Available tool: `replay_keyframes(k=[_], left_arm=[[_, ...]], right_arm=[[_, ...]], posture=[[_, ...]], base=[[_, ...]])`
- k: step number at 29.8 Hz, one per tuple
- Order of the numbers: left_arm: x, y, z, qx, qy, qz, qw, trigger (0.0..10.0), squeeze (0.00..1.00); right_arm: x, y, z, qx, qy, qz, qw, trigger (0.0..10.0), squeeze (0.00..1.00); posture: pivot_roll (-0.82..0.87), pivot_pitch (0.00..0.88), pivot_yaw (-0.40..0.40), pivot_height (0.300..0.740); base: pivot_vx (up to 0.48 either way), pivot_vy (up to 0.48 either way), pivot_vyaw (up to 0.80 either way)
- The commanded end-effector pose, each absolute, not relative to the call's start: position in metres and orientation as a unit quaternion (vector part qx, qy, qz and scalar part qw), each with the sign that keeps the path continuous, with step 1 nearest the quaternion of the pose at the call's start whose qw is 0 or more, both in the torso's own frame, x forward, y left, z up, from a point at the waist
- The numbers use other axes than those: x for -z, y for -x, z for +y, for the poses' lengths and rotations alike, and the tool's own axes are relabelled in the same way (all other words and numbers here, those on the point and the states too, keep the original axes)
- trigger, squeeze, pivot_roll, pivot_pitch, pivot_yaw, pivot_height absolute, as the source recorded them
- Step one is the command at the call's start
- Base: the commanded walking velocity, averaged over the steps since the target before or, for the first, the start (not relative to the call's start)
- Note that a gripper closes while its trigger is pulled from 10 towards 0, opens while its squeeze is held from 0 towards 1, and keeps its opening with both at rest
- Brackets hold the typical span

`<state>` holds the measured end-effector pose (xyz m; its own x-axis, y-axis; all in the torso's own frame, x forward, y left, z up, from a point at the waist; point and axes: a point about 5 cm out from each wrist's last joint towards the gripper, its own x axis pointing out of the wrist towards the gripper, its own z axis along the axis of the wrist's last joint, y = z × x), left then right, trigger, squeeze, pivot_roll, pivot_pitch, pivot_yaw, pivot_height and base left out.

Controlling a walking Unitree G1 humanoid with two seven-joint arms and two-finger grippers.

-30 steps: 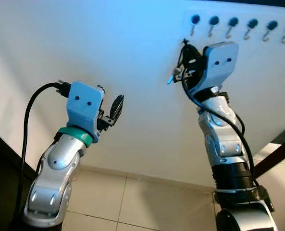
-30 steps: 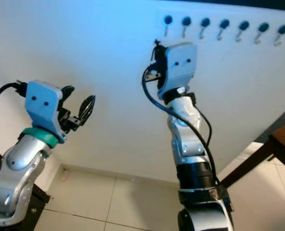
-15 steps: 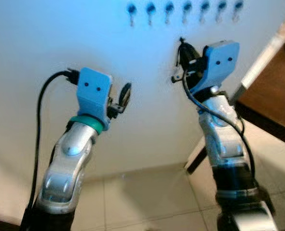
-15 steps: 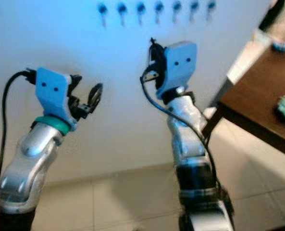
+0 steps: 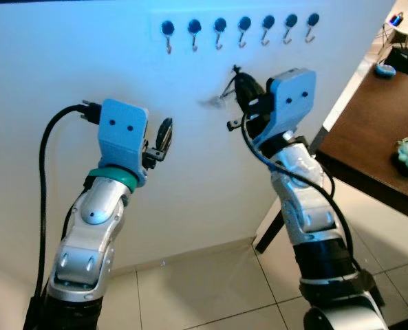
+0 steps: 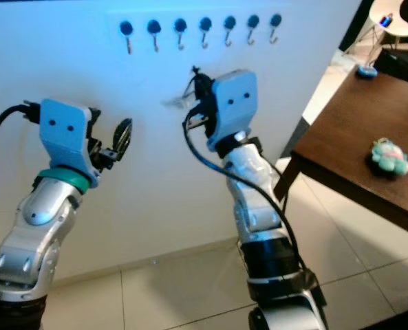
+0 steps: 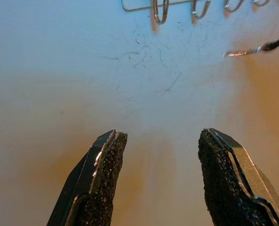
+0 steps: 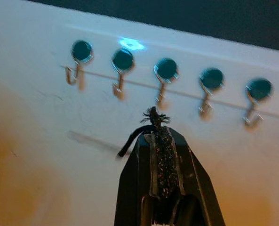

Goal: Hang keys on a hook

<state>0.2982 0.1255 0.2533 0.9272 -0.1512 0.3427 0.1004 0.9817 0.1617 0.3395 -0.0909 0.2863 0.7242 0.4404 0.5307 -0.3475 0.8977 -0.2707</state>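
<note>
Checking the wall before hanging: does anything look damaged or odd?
Only faint hairline cracks or scuffs on the wall below the hooks. The hooks sit in an even row. The right gripper pinches the keys; the left gripper is open.

The white wall [image 5: 87,62] below the row of hooks [image 5: 219,25] is bare, so the approach from beneath stands open. The hooks sit close together, and the gaps between them look narrow, though blur makes this uncertain. A dark table [image 6: 348,165] projects at the right, bounding sideways room there.
</note>
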Motion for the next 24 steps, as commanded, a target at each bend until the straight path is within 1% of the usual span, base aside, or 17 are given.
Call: replay_keyframes(k=[1,2,3,4,8,9,10,11,12,13,14,15,16,20,22,23,24], left_arm=[[-0.249,-0.3,0.125,0.061,-0.067,-0.169,0.981,10.0,0.0],[-0.248,-0.3,0.125,0.058,-0.064,-0.166,0.982,10.0,0.0],[-0.248,-0.3,0.125,0.058,-0.064,-0.166,0.982,10.0,0.0],[-0.248,-0.299,0.127,0.055,-0.057,-0.167,0.983,10.0,0.0],[-0.249,-0.298,0.127,0.057,-0.055,-0.17,0.982,10.0,0.0],[-0.248,-0.295,0.128,0.063,-0.056,-0.173,0.981,10.0,0.0],[-0.246,-0.292,0.13,0.071,-0.054,-0.173,0.981,10.0,0.0],[-0.246,-0.292,0.13,0.071,-0.054,-0.173,0.981,10.0,0.0],[-0.245,-0.29,0.131,0.076,-0.052,-0.172,0.981,10.0,0.0],[-0.245,-0.29,0.131,0.076,-0.052,-0.172,0.981,10.0,0.0],[-0.243,-0.288,0.133,0.078,-0.054,-0.17,0.981,10.0,0.0],[-0.243,-0.288,0.133,0.078,-0.054,-0.17,0.981,10.0,0.0],[-0.242,-0.286,0.135,0.078,-0.057,-0.168,0.981,10.0,0.0],[-0.24,-0.285,0.137,0.076,-0.061,-0.166,0.981,10.0,0.0],[-0.239,-0.284,0.137,0.076,-0.063,-0.164,0.981,10.0,0.0],[-0.239,-0.284,0.137,0.076,-0.063,-0.164,0.981,10.0,0.0],[-0.238,-0.284,0.137,0.076,-0.066,-0.163,0.981,10.0,0.0]], right_arm=[[-0.283,-0.33,-0.08,-0.264,0.089,-0.308,0.91,10.0,0.0],[-0.282,-0.325,-0.075,-0.287,0.095,-0.31,0.901,10.0,0.0],[-0.282,-0.325,-0.075,-0.287,0.095,-0.31,0.901,10.0,0.0],[-0.281,-0.316,-0.068,-0.327,0.099,-0.311,0.887,10.0,0.0],[-0.282,-0.313,-0.066,-0.342,0.1,-0.312,0.881,10.0,0.0],[-0.282,-0.306,-0.062,-0.374,0.1,-0.31,0.868,10.0,0.0],[-0.282,-0.295,-0.056,-0.424,0.102,-0.305,0.846,10.0,0.0],[-0.282,-0.295,-0.056,-0.424,0.102,-0.305,0.846,10.0,0.0],[-0.282,-0.287,-0.052,-0.46,0.103,-0.301,0.829,10.0,0.0],[-0.282,-0.287,-0.052,-0.46,0.103,-0.301,0.829,10.0,0.0],[-0.281,-0.278,-0.049,-0.496,0.11,-0.297,0.809,10.0,0.0],[-0.281,-0.278,-0.049,-0.496,0.11,-0.297,0.809,10.0,0.0],[-0.28,-0.271,-0.046,-0.521,0.119,-0.294,0.793,10.0,0.0],[-0.281,-0.268,-0.046,-0.533,0.131,-0.296,0.781,10.0,0.0],[-0.285,-0.271,-0.05,-0.514,0.135,-0.304,0.791,10.0,0.0],[-0.285,-0.271,-0.05,-0.514,0.135,-0.304,0.791,10.0,0.0],[-0.287,-0.273,-0.052,-0.497,0.135,-0.31,0.8,10.0,0.0]], posture=[[-0.03,0.072,0.055,0.74],[-0.03,0.072,0.056,0.74],[-0.03,0.072,0.056,0.74],[-0.04,0.074,0.06,0.74],[-0.04,0.074,0.061,0.74],[-0.04,0.077,0.065,0.74],[-0.04,0.078,0.067,0.74],[-0.04,0.078,0.067,0.74],[-0.04,0.078,0.067,0.74],[-0.04,0.078,0.067,0.74],[-0.04,0.079,0.068,0.74],[-0.04,0.079,0.068,0.74],[-0.04,0.081,0.067,0.74],[-0.04,0.082,0.065,0.74],[-0.04,0.082,0.066,0.74],[-0.04,0.082,0.066,0.74],[-0.04,0.082,0.067,0.74]], base=[[0.341,0.0,0.0],[0.341,0.0,0.0],[0.341,0.0,0.0],[0.0,0.0,0.0],[0.0,0.0,0.0],[0.0,0.0,0.0],[0.0,0.0,0.0],[0.0,0.0,0.0],[0.0,0.0,0.0],[0.0,0.0,0.0],[0.0,0.0,0.0],[0.0,0.0,0.0],[0.0,0.0,0.0],[0.0,0.0,0.0],[0.0,0.0,0.0],[0.0,0.0,0.0],[0.0,0.0,0.0]])
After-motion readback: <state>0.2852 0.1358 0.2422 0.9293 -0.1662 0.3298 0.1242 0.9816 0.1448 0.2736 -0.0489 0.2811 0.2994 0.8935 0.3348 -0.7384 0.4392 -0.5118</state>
